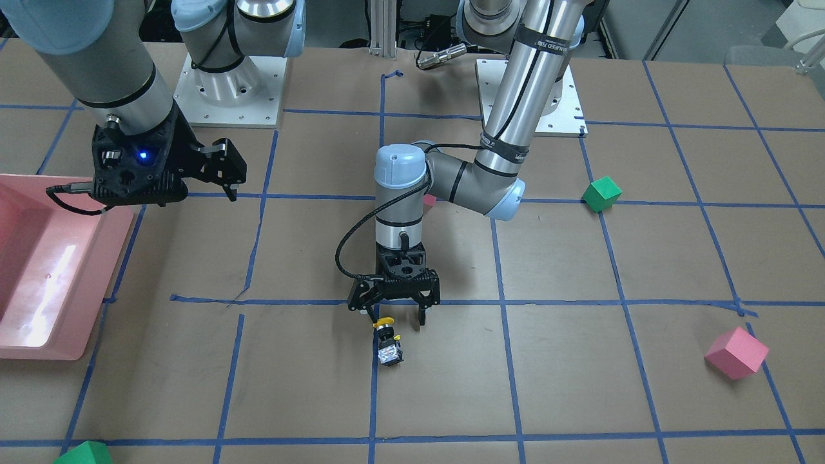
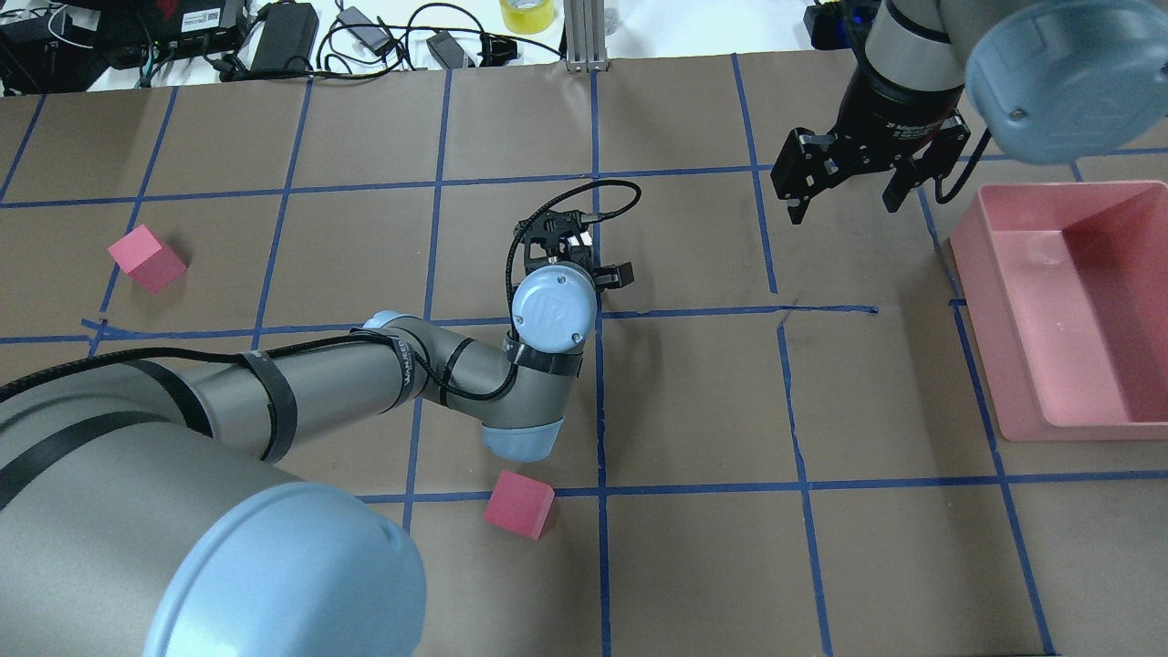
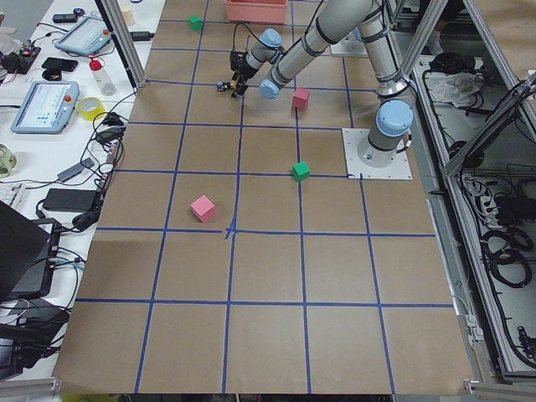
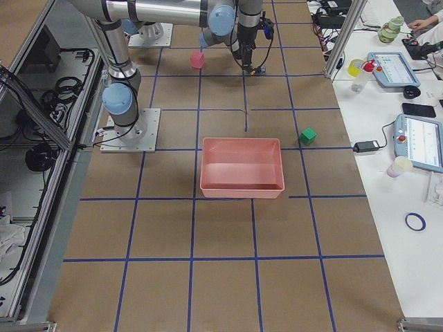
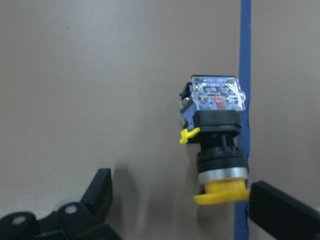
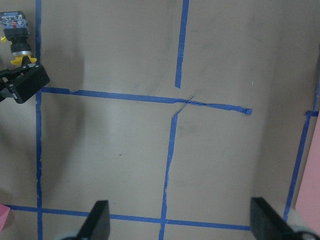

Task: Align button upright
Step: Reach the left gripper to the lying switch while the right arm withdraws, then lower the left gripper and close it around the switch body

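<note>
The button (image 1: 387,339) lies on its side on the brown table paper, beside a blue tape line. Its yellow cap points toward the robot and its clear contact block points away. My left gripper (image 1: 397,317) is open and low over the table. In the left wrist view the yellow cap of the button (image 5: 217,145) sits between the fingertips of the left gripper (image 5: 190,202), close to one finger (image 5: 280,212). My right gripper (image 2: 842,208) is open and empty, raised off to the side near the pink bin. The button also shows in the right wrist view (image 6: 17,31).
A pink bin (image 2: 1077,431) stands on the robot's right side. One pink cube (image 2: 518,504) lies near the left arm's elbow and another (image 2: 146,258) far left. A green cube (image 1: 601,193) and another green cube (image 1: 84,454) lie on the table.
</note>
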Action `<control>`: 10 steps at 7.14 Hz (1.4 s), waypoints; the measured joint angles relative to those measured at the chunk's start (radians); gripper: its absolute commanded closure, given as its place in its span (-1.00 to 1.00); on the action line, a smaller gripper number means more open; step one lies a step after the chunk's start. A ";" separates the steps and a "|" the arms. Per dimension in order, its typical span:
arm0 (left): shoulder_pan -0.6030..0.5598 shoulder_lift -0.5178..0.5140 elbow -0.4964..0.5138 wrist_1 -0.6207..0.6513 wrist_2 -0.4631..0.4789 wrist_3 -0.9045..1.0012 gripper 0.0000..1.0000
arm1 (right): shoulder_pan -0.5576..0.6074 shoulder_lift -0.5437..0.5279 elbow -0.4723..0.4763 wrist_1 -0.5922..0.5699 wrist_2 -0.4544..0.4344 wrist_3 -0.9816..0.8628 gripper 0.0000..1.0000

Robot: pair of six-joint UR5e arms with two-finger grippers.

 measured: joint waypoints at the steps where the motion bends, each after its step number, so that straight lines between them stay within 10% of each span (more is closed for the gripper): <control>1: -0.001 0.016 0.006 -0.022 -0.001 0.012 -1.00 | 0.001 0.002 0.000 -0.001 0.000 0.000 -1.00; 10: -0.001 -0.006 0.048 -0.042 -0.005 0.226 -1.00 | 0.002 0.005 0.001 0.000 -0.009 -0.005 -1.00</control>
